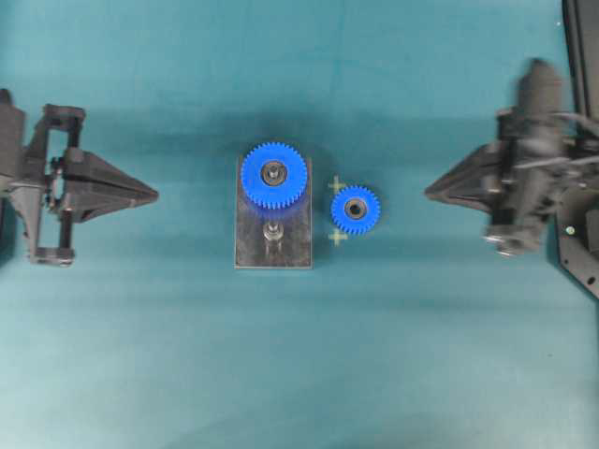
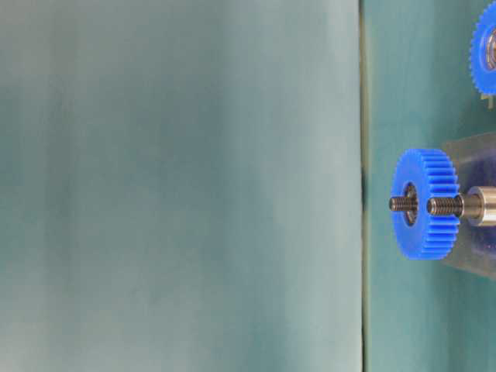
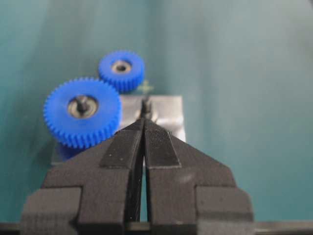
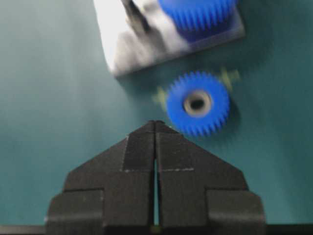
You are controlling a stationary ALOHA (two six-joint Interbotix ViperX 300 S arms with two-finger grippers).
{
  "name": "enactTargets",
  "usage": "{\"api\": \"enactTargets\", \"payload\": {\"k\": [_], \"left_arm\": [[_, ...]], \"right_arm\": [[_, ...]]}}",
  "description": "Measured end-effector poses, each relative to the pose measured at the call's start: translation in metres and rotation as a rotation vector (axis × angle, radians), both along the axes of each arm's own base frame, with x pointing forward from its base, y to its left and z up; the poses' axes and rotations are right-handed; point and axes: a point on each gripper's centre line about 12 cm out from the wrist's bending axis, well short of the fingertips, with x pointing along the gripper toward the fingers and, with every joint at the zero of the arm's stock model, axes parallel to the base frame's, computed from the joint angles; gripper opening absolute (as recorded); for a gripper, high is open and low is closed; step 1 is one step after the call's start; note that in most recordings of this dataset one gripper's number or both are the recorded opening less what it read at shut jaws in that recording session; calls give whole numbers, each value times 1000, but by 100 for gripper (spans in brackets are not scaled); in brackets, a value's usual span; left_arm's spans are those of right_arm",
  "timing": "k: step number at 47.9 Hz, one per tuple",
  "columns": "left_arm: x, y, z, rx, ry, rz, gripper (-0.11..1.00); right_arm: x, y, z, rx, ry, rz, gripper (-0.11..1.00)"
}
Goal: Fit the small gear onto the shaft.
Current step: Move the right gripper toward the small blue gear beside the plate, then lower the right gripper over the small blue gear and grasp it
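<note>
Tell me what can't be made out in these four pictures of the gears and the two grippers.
- Small gear, table-level view: cut off by the right edge, only a sliver shows.
- Plate, table-level view: cut off at the right edge.
- Shaft, left wrist view: its base is hidden behind the left gripper.
- Larger gear, right wrist view: cut off by the top edge and blurred.
- Right gripper, overhead view: arm behind it is motion-blurred.

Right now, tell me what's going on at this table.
Nothing is being handled. The small gear lies flat on the table beside the grey plate, and the shaft stands bare next to the larger gear. The left tool and the right tool are both shut, off to either side.
</note>
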Motion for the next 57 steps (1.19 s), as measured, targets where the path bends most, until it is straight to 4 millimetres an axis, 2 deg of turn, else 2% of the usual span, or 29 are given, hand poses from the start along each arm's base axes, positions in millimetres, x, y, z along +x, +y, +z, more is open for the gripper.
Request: {"api": "enactTargets", "payload": {"k": [11, 17, 22, 31, 34, 38, 43, 52, 57], "left_arm": [[0, 1, -9, 6, 66, 3, 0], [-1, 2, -12, 6, 92, 5, 0], [-1, 2, -11, 6, 94, 5, 0], [0, 2, -11, 6, 95, 5, 0], [0, 2, -11, 6, 95, 5, 0], [1, 2, -11, 6, 97, 5, 0], [1, 2, -10, 6, 95, 5, 0], [1, 2, -9, 6, 94, 5, 0], [1, 2, -9, 4, 94, 5, 0]], "right_arm": [[27, -20, -24, 19, 176, -50, -2], [43, -32, -38, 33, 250, -80, 6], [54, -38, -49, 51, 328, -87, 27], [75, -43, -66, 84, 472, -74, 82], [82, -44, -70, 86, 502, -66, 92], [95, -48, -74, 73, 522, -58, 88], [103, -51, -83, 63, 548, -52, 88], [105, -52, -99, 70, 594, -49, 88], [107, -52, -101, 71, 598, -49, 88]]}}
